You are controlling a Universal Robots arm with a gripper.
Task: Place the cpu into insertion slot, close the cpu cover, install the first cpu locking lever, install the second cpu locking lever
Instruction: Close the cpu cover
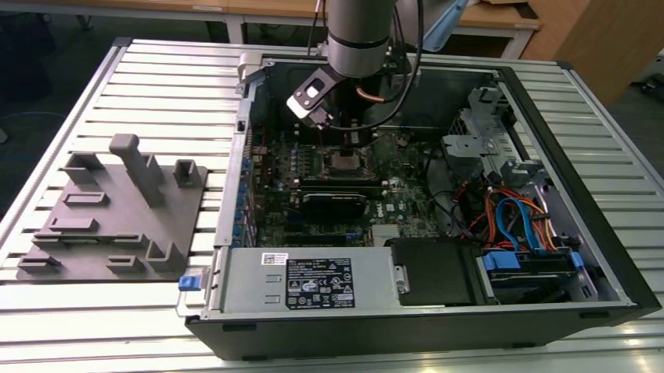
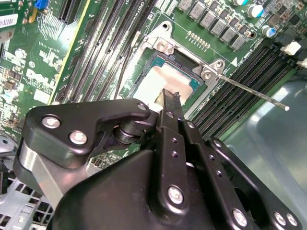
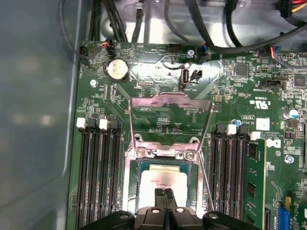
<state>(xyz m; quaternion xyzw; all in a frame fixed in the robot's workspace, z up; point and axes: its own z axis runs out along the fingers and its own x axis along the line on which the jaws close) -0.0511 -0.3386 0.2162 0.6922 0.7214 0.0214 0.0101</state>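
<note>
The cpu [image 3: 160,181], a square chip with a pale silver top, lies flat inside the insertion slot [image 3: 128,165] on the green board. The cpu cover [image 3: 170,101] is swung open and stands back from its hinge, with bare board showing through its window. Two thin locking levers [image 3: 130,122] [image 3: 206,175] stick up free on either side; one lever [image 2: 254,93] juts out past the socket. My gripper [image 3: 164,192] is shut, its fingers pressed together with nothing between them, tips right over the cpu's [image 2: 148,81] top. In the exterior view the gripper [image 1: 351,140] hangs just above the slot [image 1: 343,162].
Black memory slots flank the socket, and a green memory module [image 3: 254,182] stands in one. A coin battery [image 3: 117,70] and cables lie beyond the cover. The case wall [image 3: 38,120] is close by. A grey fixture tray [image 1: 114,210] sits outside the case at the exterior view's left.
</note>
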